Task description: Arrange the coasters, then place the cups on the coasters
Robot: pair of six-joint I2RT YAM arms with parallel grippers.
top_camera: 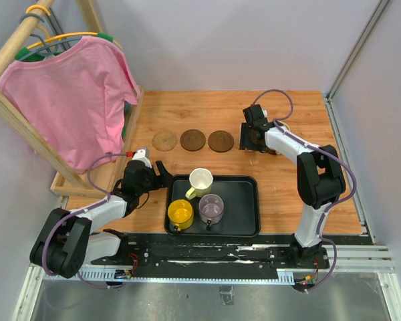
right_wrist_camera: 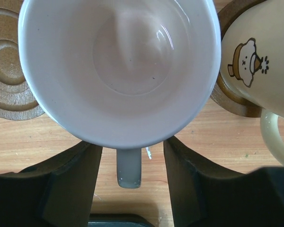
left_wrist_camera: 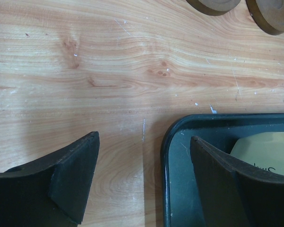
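Note:
A pale pink cup (right_wrist_camera: 118, 61) stands upright on a coaster, its handle (right_wrist_camera: 128, 168) between the fingers of my right gripper (right_wrist_camera: 130, 151) (top_camera: 249, 138). The jaws are open, with a gap on each side of the handle. Right of it a yellow-cream cup (right_wrist_camera: 260, 56) with a bear drawing sits on a dark coaster (right_wrist_camera: 232, 101). Three bare coasters lie in a row: tan (top_camera: 165, 140), dark (top_camera: 192, 140), dark (top_camera: 220, 140). The cream-white (top_camera: 200, 179), yellow (top_camera: 180, 212) and purple (top_camera: 211, 207) cups stand in the black tray (top_camera: 244, 214). My left gripper (top_camera: 157, 170) (left_wrist_camera: 146, 137) is open and empty over the tray's corner (left_wrist_camera: 168, 142).
A wooden clothes rack (top_camera: 87, 180) with a pink T-shirt (top_camera: 67, 93) stands at the back left, close to my left arm. Grey enclosure walls close in the table at the back and at the right.

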